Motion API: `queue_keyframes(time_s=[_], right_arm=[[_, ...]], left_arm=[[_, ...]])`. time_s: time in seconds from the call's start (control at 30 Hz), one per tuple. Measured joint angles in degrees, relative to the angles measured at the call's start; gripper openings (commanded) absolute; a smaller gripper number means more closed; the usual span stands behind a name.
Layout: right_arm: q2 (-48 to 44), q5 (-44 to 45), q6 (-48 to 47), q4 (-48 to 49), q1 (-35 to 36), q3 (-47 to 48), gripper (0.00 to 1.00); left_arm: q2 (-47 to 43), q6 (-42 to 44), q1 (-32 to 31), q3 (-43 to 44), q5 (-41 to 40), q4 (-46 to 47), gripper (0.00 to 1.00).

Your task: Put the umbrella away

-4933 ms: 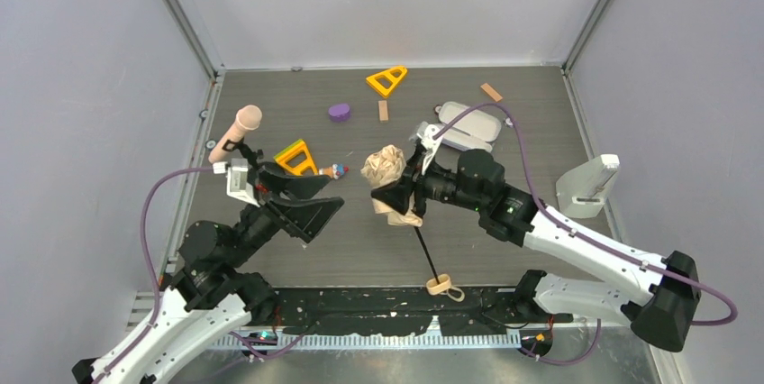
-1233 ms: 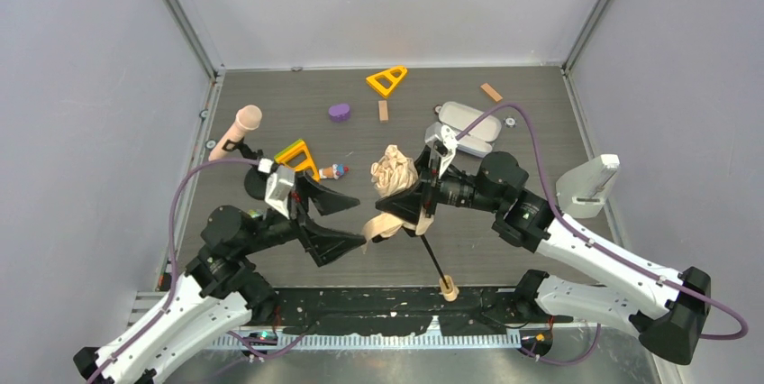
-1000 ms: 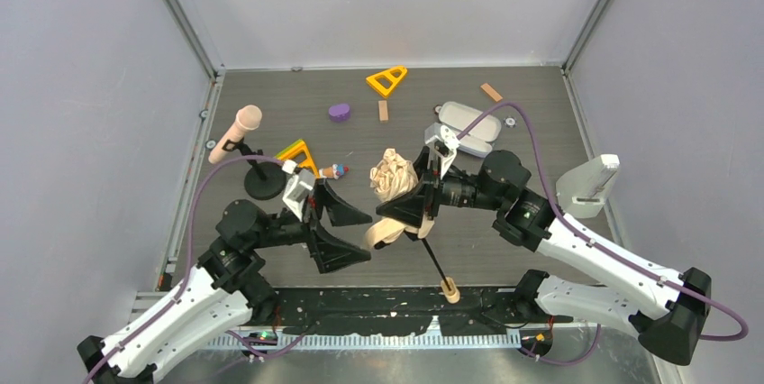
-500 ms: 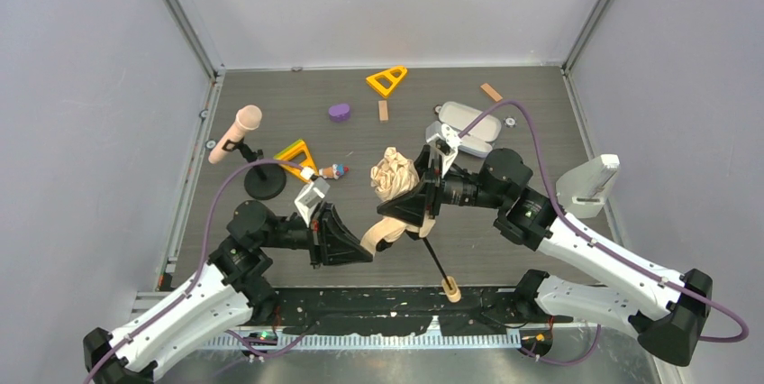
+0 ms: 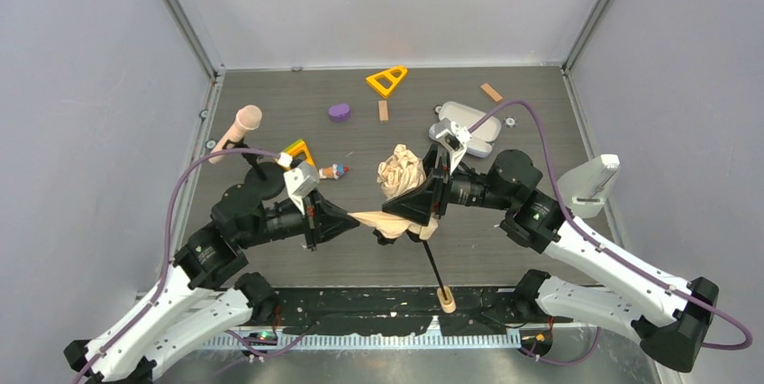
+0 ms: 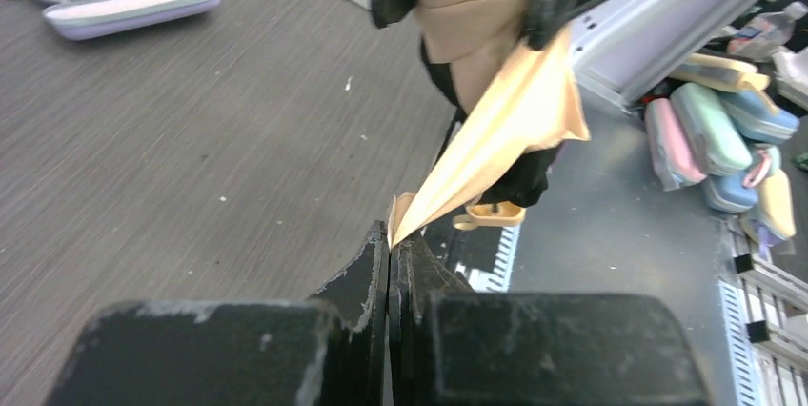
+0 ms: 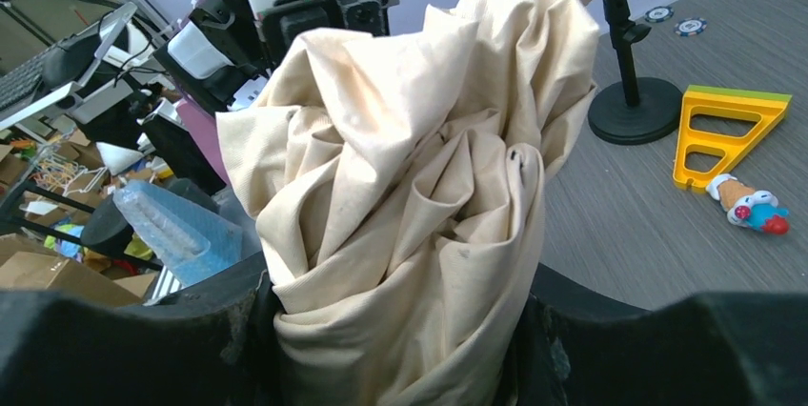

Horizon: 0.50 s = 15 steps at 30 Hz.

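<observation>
The umbrella [image 5: 401, 172] hangs over the middle of the table, its beige canopy [image 7: 419, 158] crumpled into a bunch. My right gripper [image 5: 420, 207] is shut round the lower part of that bunch, one finger on each side [image 7: 400, 344]. A thin black shaft [image 5: 432, 265] runs down to the tan handle [image 5: 443, 298] at the table's near edge. My left gripper [image 5: 349, 219] is shut on the tip of a canopy flap [image 6: 505, 125]. The flap stretches taut from its jaws [image 6: 392, 246] to the bunch. The handle's loop [image 6: 491, 215] shows behind the flap.
A pink-headed microphone [image 5: 243, 123] on a black stand is at the left, with a yellow-orange triangle [image 5: 297, 151] and small toy figure [image 5: 338, 170] beside it. Further back lie a yellow triangle [image 5: 387, 80], a purple piece [image 5: 340, 112], wooden blocks [image 5: 383, 110] and an open lavender-grey case [image 5: 468, 123]. A white holder [image 5: 590, 184] stands at the right.
My left gripper went from open to shut on the canopy flap, then drew it left until taut. The right gripper with the bunch shifted slightly up and right.
</observation>
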Motion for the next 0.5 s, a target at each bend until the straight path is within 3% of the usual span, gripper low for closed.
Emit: queue_keyframes(time_s=[0.5], right_arm=[[-1.75,-2.73,0.07,-0.81,-0.31,-4.02,0.06]], left_arm=[[6.38,-0.94,-0.44,1.05,-8.17,0.13,0.00]])
